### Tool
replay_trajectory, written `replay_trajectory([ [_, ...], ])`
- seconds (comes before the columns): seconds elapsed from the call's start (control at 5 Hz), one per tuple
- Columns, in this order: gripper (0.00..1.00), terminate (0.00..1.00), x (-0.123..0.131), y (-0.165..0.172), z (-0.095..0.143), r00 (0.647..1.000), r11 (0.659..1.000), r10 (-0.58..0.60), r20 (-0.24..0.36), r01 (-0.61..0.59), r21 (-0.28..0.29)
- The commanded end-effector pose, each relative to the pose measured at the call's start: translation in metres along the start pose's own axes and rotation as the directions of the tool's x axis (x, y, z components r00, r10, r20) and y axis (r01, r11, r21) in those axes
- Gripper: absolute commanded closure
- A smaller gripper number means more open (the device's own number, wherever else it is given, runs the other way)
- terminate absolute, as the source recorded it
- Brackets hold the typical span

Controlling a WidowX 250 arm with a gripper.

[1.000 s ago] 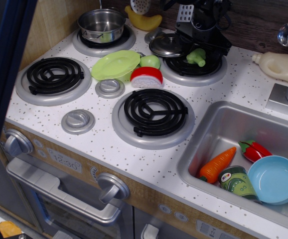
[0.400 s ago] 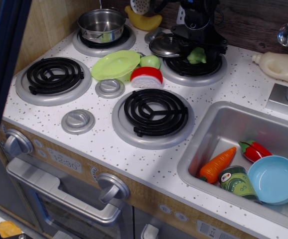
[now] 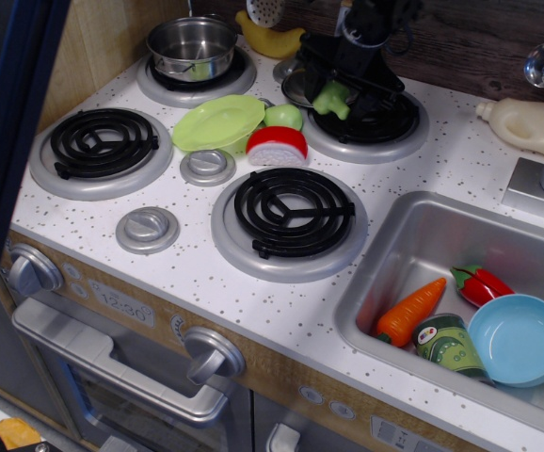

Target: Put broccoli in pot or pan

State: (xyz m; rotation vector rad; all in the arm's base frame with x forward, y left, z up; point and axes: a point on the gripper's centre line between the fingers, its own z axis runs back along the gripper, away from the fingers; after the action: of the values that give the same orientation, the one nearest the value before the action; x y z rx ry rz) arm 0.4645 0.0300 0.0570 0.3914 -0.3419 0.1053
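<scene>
The light-green broccoli (image 3: 331,98) hangs between the fingers of my black gripper (image 3: 336,91). The gripper is shut on it and holds it just above the left edge of the back right burner (image 3: 385,132). The shiny steel pot (image 3: 171,62) stands on the back left burner, well to the left of the gripper. It looks empty.
A dark lid (image 3: 294,88) lies right beside the gripper's left side. A lime plate (image 3: 217,122), a green ball (image 3: 284,116) and a red-and-white piece (image 3: 277,143) lie between the burners. A banana (image 3: 270,40) lies behind them. The sink (image 3: 413,235) holds a carrot, a pepper, a can and a blue bowl.
The gripper has lifted the broccoli off the back right burner and carried it left, toward the lid. Nothing else has moved.
</scene>
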Motion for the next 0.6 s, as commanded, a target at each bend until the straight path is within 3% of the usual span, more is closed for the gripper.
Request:
replay_trajectory([
  [0.0,1.00,0.00,0.007,0.071,0.044,0.987,0.990,0.114,0.110,-0.121,0.068],
  [0.2,0.00,0.00,-0.008,0.118,0.031,0.991,0.987,0.089,0.096,-0.100,0.122],
  [0.4,1.00,0.00,-0.016,0.157,0.009,0.984,0.970,0.040,0.176,-0.081,0.231],
])
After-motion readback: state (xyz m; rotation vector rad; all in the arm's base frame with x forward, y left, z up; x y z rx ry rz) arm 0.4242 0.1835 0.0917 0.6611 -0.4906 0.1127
